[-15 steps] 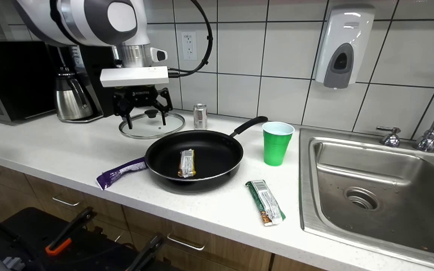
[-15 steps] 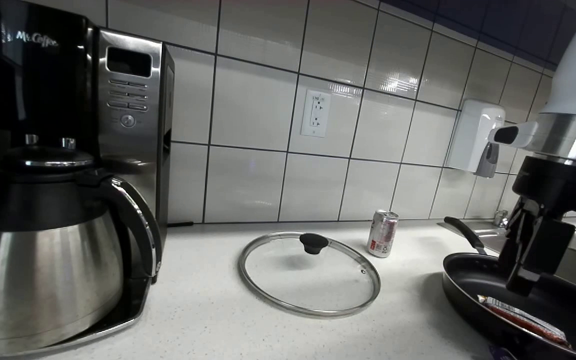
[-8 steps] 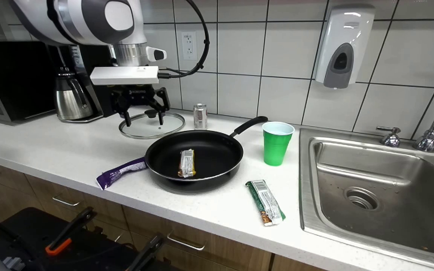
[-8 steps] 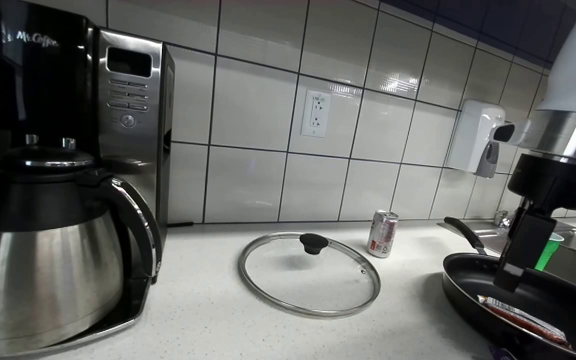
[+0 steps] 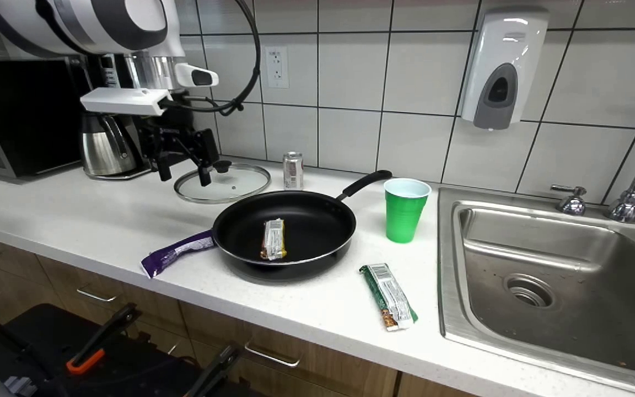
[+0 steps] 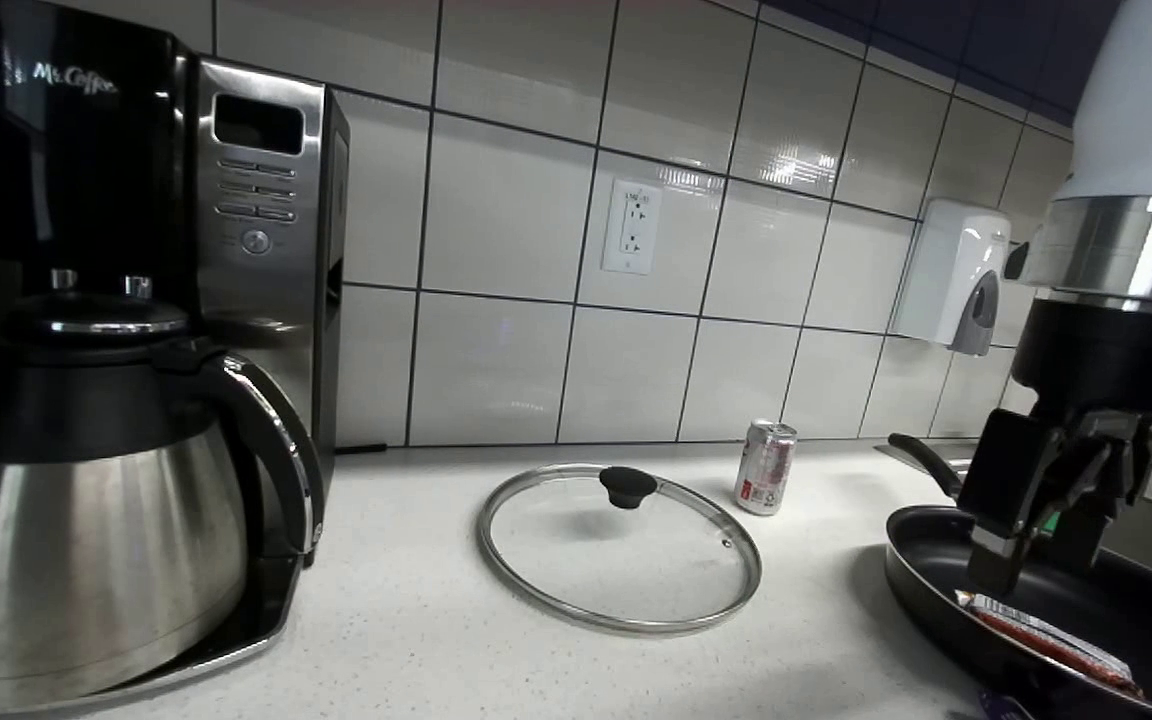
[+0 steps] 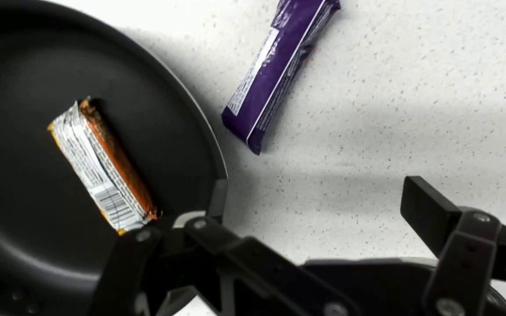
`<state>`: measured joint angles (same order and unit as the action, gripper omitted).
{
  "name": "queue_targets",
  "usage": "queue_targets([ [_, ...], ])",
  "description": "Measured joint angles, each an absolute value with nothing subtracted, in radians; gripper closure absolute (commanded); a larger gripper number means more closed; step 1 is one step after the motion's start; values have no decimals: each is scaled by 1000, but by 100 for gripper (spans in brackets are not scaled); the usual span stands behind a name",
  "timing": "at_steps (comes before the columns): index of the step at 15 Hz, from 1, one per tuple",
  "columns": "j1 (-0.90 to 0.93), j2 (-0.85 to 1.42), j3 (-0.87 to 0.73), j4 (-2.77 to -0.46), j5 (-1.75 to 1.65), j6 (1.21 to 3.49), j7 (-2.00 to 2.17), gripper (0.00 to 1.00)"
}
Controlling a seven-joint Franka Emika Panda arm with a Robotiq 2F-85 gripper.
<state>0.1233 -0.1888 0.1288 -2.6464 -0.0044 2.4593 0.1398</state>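
My gripper (image 5: 184, 176) hangs open above the counter, left of the black frying pan (image 5: 320, 223). Nothing is between its fingers. In the wrist view one finger (image 7: 218, 195) overlaps the pan's edge, while the other finger (image 7: 428, 210) is over bare counter. A bar in a white and orange wrapper (image 7: 103, 171) lies inside the pan. Beside the pan rests a purple-wrapped bar (image 7: 279, 79), angled toward the counter's front edge. Behind the gripper in an exterior view lies a glass lid (image 6: 626, 570) with a black knob (image 6: 628, 486), flat on the counter.
A silver can (image 5: 293, 171) stands near the wall, right of the lid. Right of the pan are a green cup (image 5: 405, 215) and a green-wrapped bar (image 5: 389, 296), then the steel sink (image 5: 452, 275). A coffee maker (image 6: 266, 230) and a microwave (image 5: 31, 116) stand at the left.
In an exterior view the gripper has moved left, away from the pan, and the hand has turned. Its jaws stay open throughout. The objects on the counter have not moved.
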Motion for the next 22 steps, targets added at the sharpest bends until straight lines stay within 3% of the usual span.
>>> queue_targets([
  [6, 124, -203, 179, -2613, -1, 2286, 411, 0],
  [12, 137, -205, 199, -2618, 77, 2253, 505, 0],
  [22, 156, -204, 200, -2745, 174, 2460, 552, 0],
])
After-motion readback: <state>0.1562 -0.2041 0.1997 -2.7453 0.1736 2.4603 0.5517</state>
